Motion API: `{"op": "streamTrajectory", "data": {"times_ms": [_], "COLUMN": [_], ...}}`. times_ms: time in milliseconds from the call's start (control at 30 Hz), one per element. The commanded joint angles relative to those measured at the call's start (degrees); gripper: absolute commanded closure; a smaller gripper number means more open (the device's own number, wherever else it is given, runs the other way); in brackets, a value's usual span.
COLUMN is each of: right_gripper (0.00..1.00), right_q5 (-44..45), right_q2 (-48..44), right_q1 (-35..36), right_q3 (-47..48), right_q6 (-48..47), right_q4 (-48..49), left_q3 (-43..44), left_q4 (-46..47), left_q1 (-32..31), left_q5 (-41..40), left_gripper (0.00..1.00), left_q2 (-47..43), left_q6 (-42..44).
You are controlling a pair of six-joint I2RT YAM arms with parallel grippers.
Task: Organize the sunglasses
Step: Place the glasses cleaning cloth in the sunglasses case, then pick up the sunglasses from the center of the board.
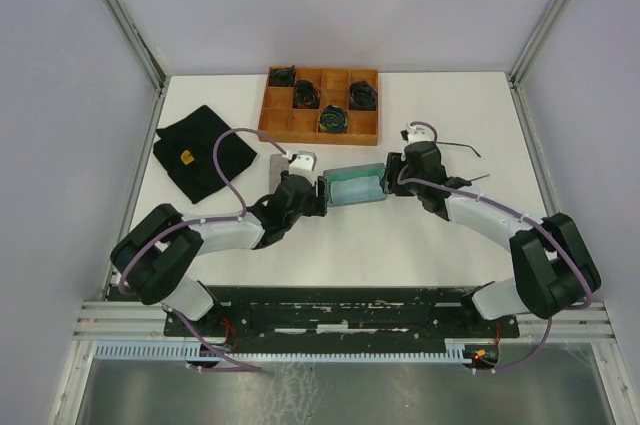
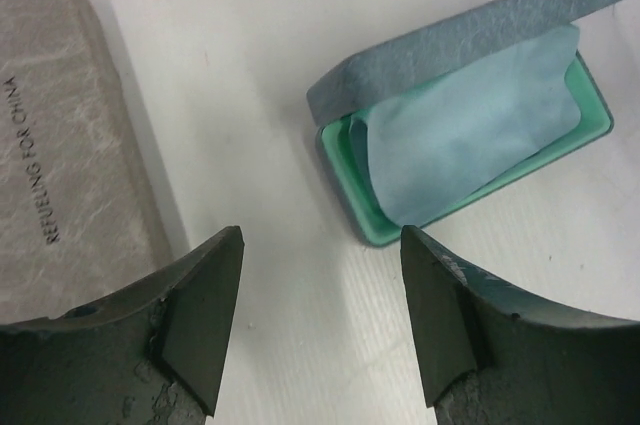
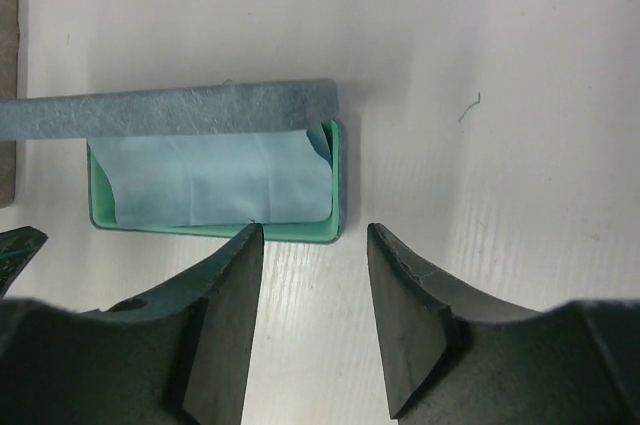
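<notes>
A blue fabric case (image 1: 355, 185) lies open mid-table, its lid (image 2: 470, 35) raised over a teal interior holding a light blue cloth (image 2: 470, 125). My left gripper (image 2: 322, 237) is open just off the case's left end, with only bare table between its fingers. At the case's right end my right gripper (image 3: 315, 232) is open too, holding nothing. The case (image 3: 215, 180) lies in the left half of the right wrist view. Thin dark wire sunglasses (image 1: 462, 147) lie beyond my right arm, and more dark wire (image 1: 472, 181) shows beside that arm. Neither wrist view shows them.
A shut grey case (image 2: 60, 145) lies left of the blue one, by my left wrist (image 1: 278, 167). At the back stands a wooden compartment tray (image 1: 322, 125) with several dark green coiled bundles (image 1: 333, 118). A black cloth (image 1: 205, 153) is spread at the left.
</notes>
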Motion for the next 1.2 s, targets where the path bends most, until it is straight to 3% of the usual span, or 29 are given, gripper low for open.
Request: {"op": "streamTrajectory", "data": {"times_ms": [0, 367, 600, 800, 1000, 1167], "right_gripper": [0.45, 0.36, 0.36, 0.36, 0.36, 0.36], "right_q5": [1.35, 7.47, 16.91, 26.29, 23.26, 20.07], "right_q2": [-4.43, -15.64, -20.6, -18.52, -12.52, -8.72], "right_q1": [-0.32, -0.4, -0.46, -2.56, -9.88, -18.7], "right_q3": [-1.57, -3.97, -0.03, 5.85, 10.35, 11.81], "right_q6": [2.05, 7.64, 6.56, 4.31, 3.49, 10.37], "right_q4": [-1.46, -14.04, -26.03, -32.11, -31.35, -29.34], "left_q3": [-3.86, -4.99, -1.88, -3.97, -8.91, -11.57], "left_q4": [1.47, -8.48, -14.39, -18.53, -19.62, -20.46], "left_q1": [0.14, 0.91, 1.07, 1.14, 1.16, 1.12], "left_q5": [-0.4, -5.04, -4.57, -3.45, -0.01, -0.98], "left_gripper": [0.29, 0.31, 0.31, 0.32, 0.35, 0.35], "left_q2": [-6.01, -17.3, -19.39, -25.28, -30.29, -32.64], "left_q6": [-1.35, 1.03, 0.5, -4.94, -9.63, -9.94]}}
